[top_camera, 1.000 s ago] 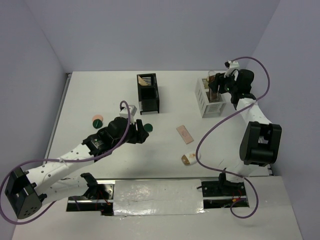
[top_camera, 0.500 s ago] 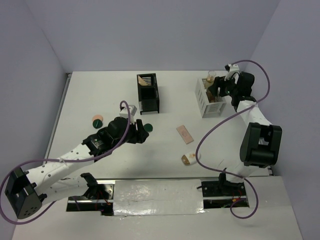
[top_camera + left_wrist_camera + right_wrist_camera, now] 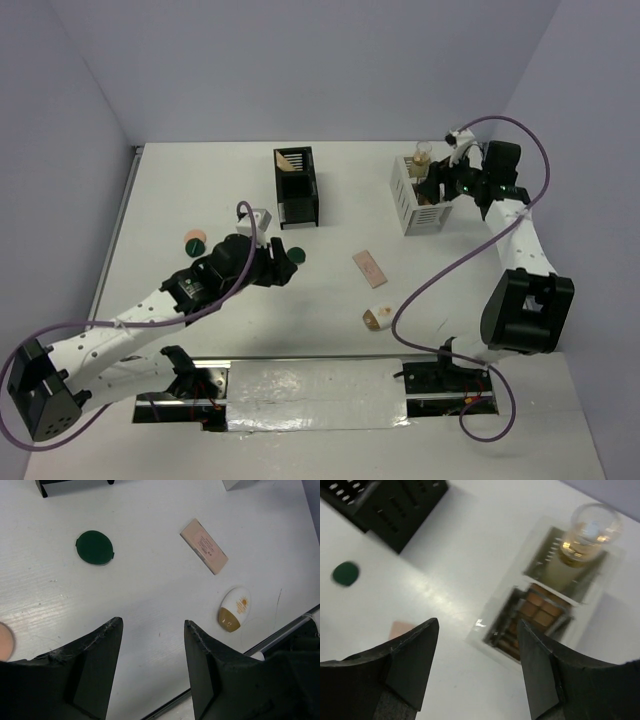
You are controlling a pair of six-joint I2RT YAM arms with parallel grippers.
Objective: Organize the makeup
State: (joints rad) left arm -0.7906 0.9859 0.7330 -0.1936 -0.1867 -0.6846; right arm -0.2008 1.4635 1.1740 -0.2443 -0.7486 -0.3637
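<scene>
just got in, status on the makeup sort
Left gripper open, empty. Right gripper open, empty, over white organizer holding bottle and eyeshadow palette. Green compact, pink palette, oval compact, puff loose. Nothing blocking.

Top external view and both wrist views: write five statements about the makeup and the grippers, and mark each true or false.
1. The left gripper is open and empty. True.
2. The dark green compact sits in the black organizer. False: it lies on the table, in front of that box.
3. The beige bottle stands in the white organizer. True.
4. The right gripper is shut on a palette. False: it is open and empty; an eyeshadow palette sits in the white organizer.
5. The oval compact is in the white organizer. False: it lies on the table.
</scene>
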